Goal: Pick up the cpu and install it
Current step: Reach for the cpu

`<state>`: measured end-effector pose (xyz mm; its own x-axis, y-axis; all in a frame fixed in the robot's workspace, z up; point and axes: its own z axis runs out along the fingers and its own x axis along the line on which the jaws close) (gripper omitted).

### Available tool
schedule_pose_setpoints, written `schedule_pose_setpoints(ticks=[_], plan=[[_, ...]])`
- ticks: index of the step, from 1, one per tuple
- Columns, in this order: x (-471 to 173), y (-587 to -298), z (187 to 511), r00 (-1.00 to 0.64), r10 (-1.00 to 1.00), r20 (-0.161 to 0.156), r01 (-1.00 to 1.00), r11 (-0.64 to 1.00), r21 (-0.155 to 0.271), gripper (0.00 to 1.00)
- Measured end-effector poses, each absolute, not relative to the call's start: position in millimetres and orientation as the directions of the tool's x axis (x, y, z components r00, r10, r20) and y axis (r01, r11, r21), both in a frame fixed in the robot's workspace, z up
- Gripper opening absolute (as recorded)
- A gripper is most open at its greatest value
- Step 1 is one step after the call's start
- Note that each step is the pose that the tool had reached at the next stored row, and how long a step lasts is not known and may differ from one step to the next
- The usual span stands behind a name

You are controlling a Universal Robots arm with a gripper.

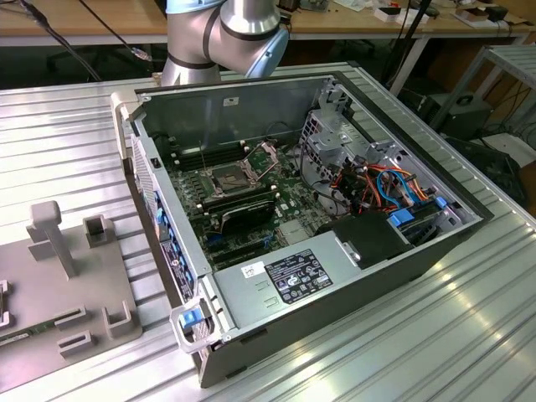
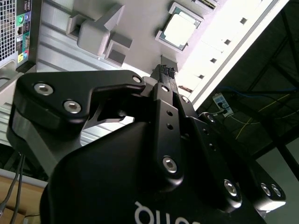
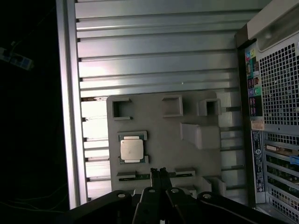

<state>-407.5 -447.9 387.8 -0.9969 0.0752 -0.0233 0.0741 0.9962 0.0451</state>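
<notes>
Closed tight, the gripper (image 3: pixel 160 173) has its two black fingers pressed together with nothing between them. In both wrist views it points down at a grey fixture plate (image 3: pixel 163 135) and touches nothing that I can make out. The cpu (image 3: pixel 131 149) lies flat in its own seat on that plate, silver top up, near the fingertips but clear of them. The second wrist view shows the same: the gripper (image 2: pixel 167 71) is empty and the cpu (image 2: pixel 181 29) sits in its holder beyond the tips.

In the exterior view, the fixture plate (image 1: pixel 50 285) lies at about 8 o'clock on the ribbed metal table (image 1: pixel 67 134). The open computer case (image 1: pixel 226 105) fills the middle, with its dark socket (image 1: pixel 228 177) bare and the metal frame hinged up. The arm (image 1: pixel 226 33) shows a silver and blue joint at 12 o'clock, behind the case's back wall.
</notes>
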Motion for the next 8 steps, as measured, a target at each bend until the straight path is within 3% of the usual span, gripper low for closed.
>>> schedule_pose_setpoints(ticks=[8], plan=[[-407.7,-447.9,387.9,-0.997,0.075,-0.023,0.074,0.996,0.045,0.11]])
